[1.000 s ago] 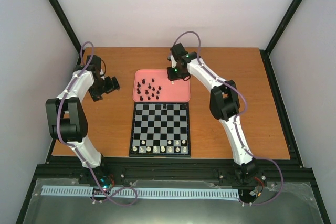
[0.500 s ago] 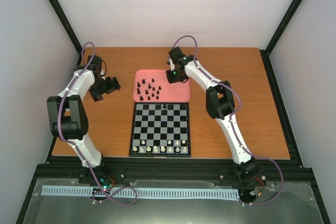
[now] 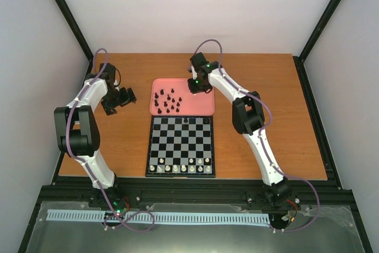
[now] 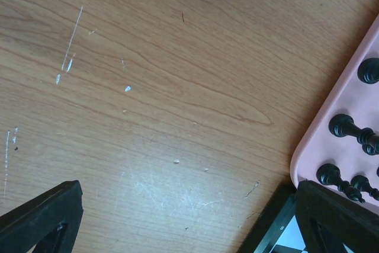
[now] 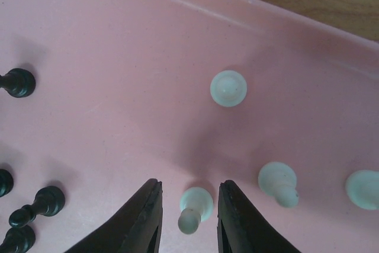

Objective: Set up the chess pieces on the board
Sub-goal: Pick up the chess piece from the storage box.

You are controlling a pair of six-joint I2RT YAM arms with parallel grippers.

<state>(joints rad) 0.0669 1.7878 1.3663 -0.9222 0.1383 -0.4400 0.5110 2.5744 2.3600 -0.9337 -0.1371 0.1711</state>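
Observation:
The board [image 3: 155,146] lies at the table's middle, with a row of white chess pieces [image 3: 180,169] along its near edge and one black piece [image 3: 186,121] on its far row. Several black pieces [image 3: 167,102] stand in the pink tray [image 3: 201,108]. My right gripper [image 5: 189,185] hangs low over the tray, open, its jaws on either side of a white pawn [image 5: 196,201] with a small gap on each side. Three more white pieces [image 5: 228,88] stand nearby. My left gripper [image 4: 188,186] is open over bare wood, left of the tray.
The tray's far rim [image 5: 278,19] runs just behind the white pieces. Black pieces [image 5: 18,82] stand to the left of my right gripper. In the left wrist view the tray's corner [image 4: 323,128] and the board's corner [image 4: 275,226] lie by the right finger.
The right arm has shifted slightly left and lower over the tray, and its jaws have narrowed round the white pawn. The left arm has barely moved.

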